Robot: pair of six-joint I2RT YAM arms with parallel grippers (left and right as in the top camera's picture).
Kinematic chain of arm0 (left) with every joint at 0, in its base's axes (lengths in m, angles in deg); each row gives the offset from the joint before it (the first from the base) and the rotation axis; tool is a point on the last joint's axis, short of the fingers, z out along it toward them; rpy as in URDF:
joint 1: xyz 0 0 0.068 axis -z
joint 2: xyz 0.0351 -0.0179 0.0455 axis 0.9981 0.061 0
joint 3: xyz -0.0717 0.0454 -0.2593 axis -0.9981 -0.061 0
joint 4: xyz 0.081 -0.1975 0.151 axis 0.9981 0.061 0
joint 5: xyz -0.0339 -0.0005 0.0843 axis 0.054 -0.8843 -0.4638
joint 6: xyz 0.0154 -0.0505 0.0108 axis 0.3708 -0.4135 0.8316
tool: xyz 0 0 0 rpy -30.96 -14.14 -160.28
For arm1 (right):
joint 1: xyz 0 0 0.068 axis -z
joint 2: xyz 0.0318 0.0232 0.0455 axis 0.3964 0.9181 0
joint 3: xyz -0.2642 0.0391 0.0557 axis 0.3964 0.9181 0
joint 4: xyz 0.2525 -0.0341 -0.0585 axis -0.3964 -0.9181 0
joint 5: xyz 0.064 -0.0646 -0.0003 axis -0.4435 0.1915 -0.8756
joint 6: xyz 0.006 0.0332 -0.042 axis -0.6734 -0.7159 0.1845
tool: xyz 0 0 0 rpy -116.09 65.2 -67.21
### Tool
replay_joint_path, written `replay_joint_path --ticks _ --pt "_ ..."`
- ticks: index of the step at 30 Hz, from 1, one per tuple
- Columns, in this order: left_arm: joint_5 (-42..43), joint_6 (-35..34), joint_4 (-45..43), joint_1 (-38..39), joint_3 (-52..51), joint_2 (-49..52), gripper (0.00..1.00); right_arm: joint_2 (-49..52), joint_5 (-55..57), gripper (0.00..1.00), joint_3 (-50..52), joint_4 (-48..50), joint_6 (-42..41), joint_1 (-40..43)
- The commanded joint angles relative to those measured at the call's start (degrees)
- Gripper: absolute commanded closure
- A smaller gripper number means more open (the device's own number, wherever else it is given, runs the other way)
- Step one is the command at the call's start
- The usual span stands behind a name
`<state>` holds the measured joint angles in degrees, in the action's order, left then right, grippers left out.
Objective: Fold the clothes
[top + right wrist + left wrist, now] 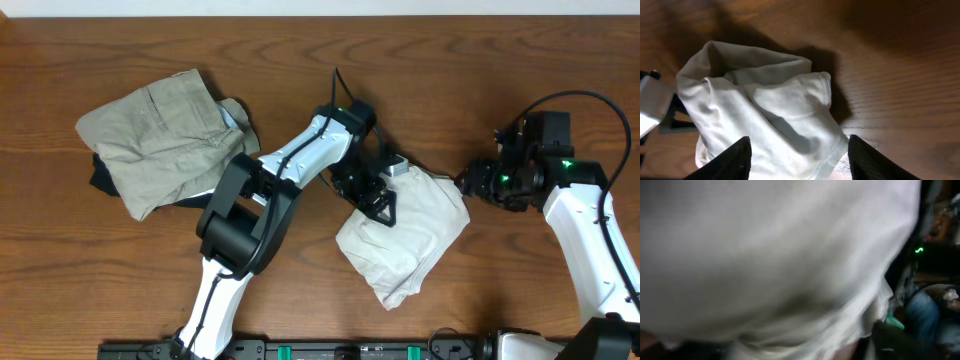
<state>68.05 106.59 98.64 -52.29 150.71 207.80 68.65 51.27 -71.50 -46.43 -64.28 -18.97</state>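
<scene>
The khaki garment (160, 140) was seen folded at the left of the bench (300, 40); the cream garment (410, 235), mid-bench, was judged only roughly folded, with the right gripper (800, 150) jaws spread over its edge and the left gripper (378, 203) jaws wide open.

Soft matt clothes (420, 235), glossy wood tbl (100, 50)

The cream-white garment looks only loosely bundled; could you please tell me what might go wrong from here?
1. The cream-white garment lies in a lumpy bundle, so a fold could turn out crooked.
2. The left gripper sits close against the fabric, which fills its wrist view; cloth might snag as it lifts.
3. The right gripper stands open astride the hem and may pinch several layers.
</scene>
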Motion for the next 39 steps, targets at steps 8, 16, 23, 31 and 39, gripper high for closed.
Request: replay_joint_path --ticks 8,16,23,31,39 --pt "-3.91 -2.05 -2.05 -7.32 0.92 -5.68 0.02 -0.37 -0.24 0.4 -0.37 -0.02 2.14 0.33" --pt "-6.97 -8.79 -10.38 -4.33 0.42 -3.63 0.02 -0.37 -0.26 0.39 -0.37 0.09 2.12 0.33" --pt "-7.02 -8.76 -12.35 2.16 0.26 -2.93 0.02 -0.37 -0.28 0.4 -0.37 0.11 1.88 0.33" --pt "-6.99 -8.83 -13.25 8.33 0.26 0.7 0.32 -0.37 -0.28 0.41 -0.37 -0.22 1.88 0.33" --pt "-7.74 -9.31 -9.38 7.67 3.48 -1.18 0.94 -0.37 -0.26 0.42 -0.37 -1.16 1.92 0.33"
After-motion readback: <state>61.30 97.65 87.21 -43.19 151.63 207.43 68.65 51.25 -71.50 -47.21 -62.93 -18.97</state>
